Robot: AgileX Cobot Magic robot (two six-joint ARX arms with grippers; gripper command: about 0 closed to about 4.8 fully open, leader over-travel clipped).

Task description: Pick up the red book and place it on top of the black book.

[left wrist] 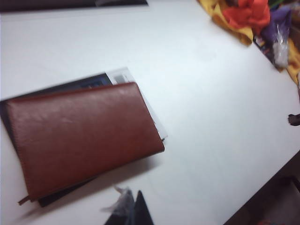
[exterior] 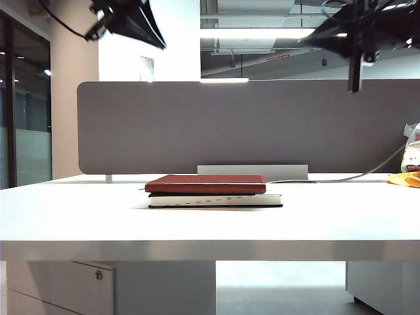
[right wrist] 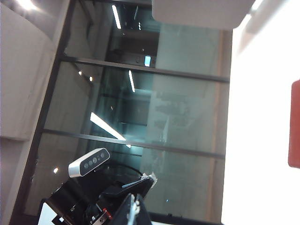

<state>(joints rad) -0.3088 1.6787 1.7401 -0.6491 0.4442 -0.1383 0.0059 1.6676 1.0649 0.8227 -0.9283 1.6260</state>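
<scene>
The red book (exterior: 205, 184) lies flat on the black book (exterior: 215, 200), thin, stiff, smooth-covered, best pinched at an overhanging edge; my right jaws (right wrist: 133, 208) are shut and empty, raised above the tabletop (exterior: 328, 216); my left jaws are shut and empty too.

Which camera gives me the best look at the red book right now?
The left wrist view: the red book is seen from above, showing its whole cover lying on the black book. The exterior view shows the red book edge-on only. The right wrist view catches just a red sliver at the frame edge.
</scene>
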